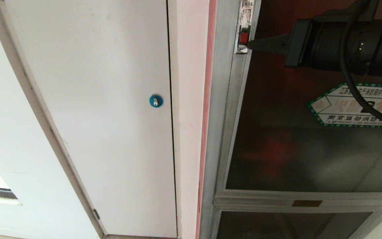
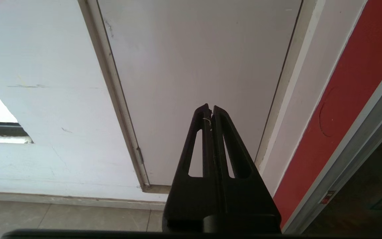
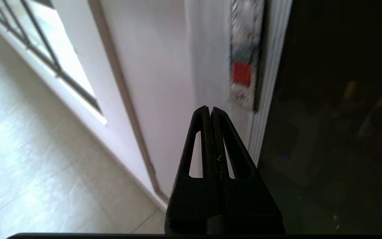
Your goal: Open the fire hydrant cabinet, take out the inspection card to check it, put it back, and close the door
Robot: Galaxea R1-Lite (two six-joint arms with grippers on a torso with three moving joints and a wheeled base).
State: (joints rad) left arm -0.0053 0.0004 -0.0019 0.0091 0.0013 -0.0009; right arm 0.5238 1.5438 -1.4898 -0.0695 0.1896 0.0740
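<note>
Fingers pressed together into one narrow tip, the right gripper (image 1: 251,45) points at the latch (image 1: 243,37) near the top of the door's left edge, apparently to trip it; the left gripper (image 2: 210,108), likewise closed, idles.

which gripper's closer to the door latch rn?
Right. The right gripper, shut, points at the latch beside its red insert. The left gripper, shut, faces the white panel.

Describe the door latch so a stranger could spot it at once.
Find the dark glass door in its silver frame, right of the white panel. On the frame's left edge, near the top, sits a slim metal latch; its small red insert sets it apart.
</note>
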